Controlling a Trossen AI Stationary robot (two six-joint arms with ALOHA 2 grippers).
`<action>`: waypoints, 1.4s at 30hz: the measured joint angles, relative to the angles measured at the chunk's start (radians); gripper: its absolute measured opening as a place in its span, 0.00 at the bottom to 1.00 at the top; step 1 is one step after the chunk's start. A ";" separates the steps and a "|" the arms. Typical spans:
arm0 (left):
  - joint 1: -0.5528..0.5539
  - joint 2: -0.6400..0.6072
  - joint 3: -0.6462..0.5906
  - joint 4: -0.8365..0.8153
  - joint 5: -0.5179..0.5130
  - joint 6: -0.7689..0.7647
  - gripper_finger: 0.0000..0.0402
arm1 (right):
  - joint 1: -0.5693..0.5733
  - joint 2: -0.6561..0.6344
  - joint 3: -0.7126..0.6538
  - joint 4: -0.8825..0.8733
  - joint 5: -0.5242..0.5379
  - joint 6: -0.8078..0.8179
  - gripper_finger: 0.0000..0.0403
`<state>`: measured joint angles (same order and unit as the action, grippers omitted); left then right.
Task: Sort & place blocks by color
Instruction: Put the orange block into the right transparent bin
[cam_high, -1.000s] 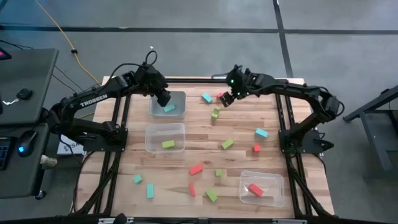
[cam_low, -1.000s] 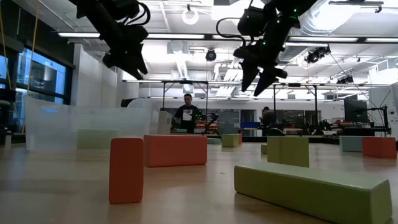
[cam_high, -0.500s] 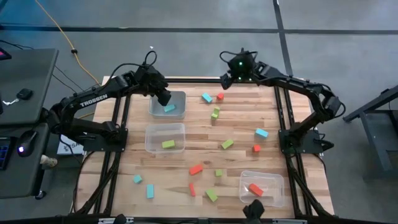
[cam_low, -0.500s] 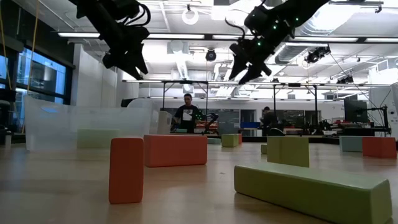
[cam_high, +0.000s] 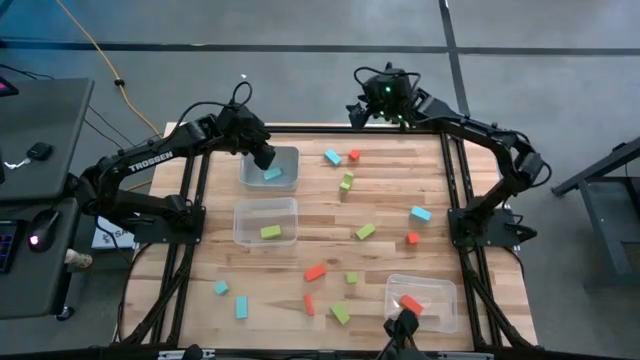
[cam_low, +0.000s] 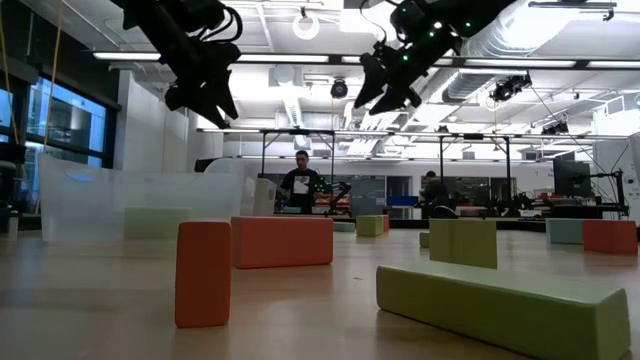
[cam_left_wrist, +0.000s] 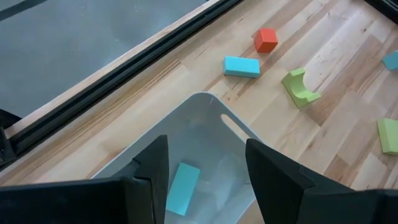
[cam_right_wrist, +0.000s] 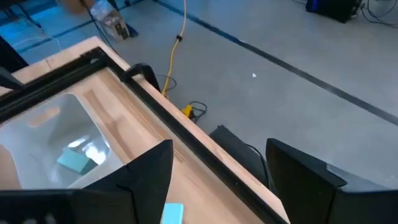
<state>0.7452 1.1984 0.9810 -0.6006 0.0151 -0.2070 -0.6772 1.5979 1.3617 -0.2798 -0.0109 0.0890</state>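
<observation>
At the tabletop's far edge: right gripper (cam_high: 372, 108), fingers apart and empty, has swung up and back from the red (cam_high: 354, 155) and cyan (cam_high: 332, 157) blocks near that edge, taking nothing. Far-left corner: left gripper (cam_high: 266, 157), fingers apart and empty, remains over the clear bin (cam_high: 290, 157) holding one cyan block (cam_high: 272, 174). Remaining blocks lie loose across the tabletop; one green sits in the middle-left bin (cam_high: 266, 208), one red in the near-right bin (cam_high: 445, 292). Judgement: no pick is underway, and most of the sorting is outstanding.

My black fingers (cam_left_wrist: 273, 180) frame a clear bin (cam_left_wrist: 217, 124) with a cyan block (cam_left_wrist: 181, 188); red cube (cam_left_wrist: 265, 39), lime arch (cam_left_wrist: 300, 87) on pale wood (cam_left_wrist: 348, 87).
</observation>
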 joint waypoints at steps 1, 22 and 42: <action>0.000 0.000 0.000 0.000 0.000 0.000 0.40 | -0.003 0.015 0.022 -0.021 -0.001 0.000 0.62; 0.000 0.000 0.000 0.000 0.000 0.000 0.40 | 0.019 0.305 0.137 -0.373 -0.035 0.066 0.62; 0.000 0.000 0.000 0.000 0.000 0.000 0.40 | 0.035 0.419 0.137 -0.413 -0.024 0.068 0.62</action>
<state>0.7452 1.1984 0.9810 -0.6006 0.0150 -0.2070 -0.6424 2.0166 1.4986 -0.6925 -0.0349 0.1572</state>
